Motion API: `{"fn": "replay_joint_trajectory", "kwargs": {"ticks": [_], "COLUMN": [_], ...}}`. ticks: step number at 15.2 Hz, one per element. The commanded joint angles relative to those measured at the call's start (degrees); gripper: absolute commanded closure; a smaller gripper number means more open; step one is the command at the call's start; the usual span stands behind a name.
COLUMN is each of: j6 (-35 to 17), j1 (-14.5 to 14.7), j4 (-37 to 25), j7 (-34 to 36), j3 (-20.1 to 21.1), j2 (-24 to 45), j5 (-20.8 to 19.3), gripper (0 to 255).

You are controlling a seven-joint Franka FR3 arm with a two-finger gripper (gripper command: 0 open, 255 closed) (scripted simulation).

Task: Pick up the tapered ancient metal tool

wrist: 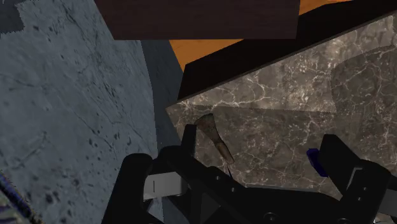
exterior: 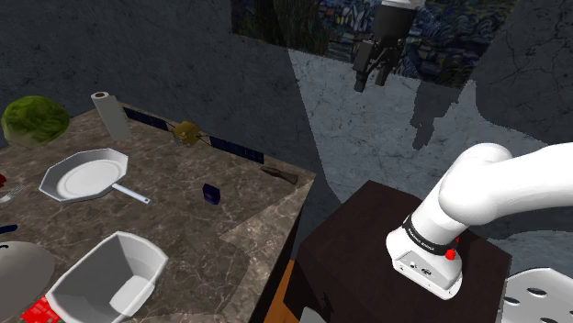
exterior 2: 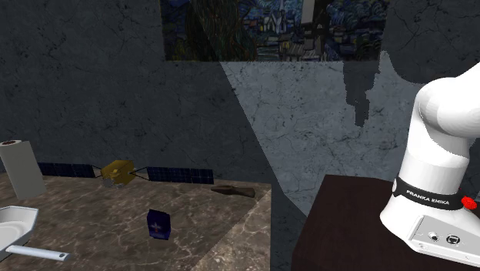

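Fingers [wrist: 347, 168] of the gripper [wrist: 261, 145] stand apart, empty, high over the tapered tool [wrist: 214, 137]. Approach is likely the step; next, descend and straddle its shaft.

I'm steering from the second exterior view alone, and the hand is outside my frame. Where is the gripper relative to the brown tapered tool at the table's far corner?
Observer: In the shoulder view the gripper hangs high up against the wall painting, well above the tool and touching nothing.
Operator: Are the fingers open or shut?
Observer: Open. In the wrist view the two fingers stand apart and clasp nothing.
Operator: Is it aimed at the tool?
Observer: Roughly. In the wrist view the tool lies near the edge of the table, seen through the gap between the fingers and far beyond them.
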State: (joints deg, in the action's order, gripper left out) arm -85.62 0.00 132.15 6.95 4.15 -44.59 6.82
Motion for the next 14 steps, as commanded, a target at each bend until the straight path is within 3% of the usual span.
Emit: {"fn": "replay_joint_trajectory", "kwargs": {"ticks": [1, 8, 14], "j6": [0.0, -16.3, -31.5], "j1": [0.0, 1.2, 2.0], "j4": [0.0, 11.5, 18.2], "j7": [0.0, -6.5, -11.8], "j3": [0.0, -0.6, -1.1], "j2": [0.0, 2.5, 9.2], "j5": [0.0, -1.0, -1.5], "gripper": [0, 0, 0]}}
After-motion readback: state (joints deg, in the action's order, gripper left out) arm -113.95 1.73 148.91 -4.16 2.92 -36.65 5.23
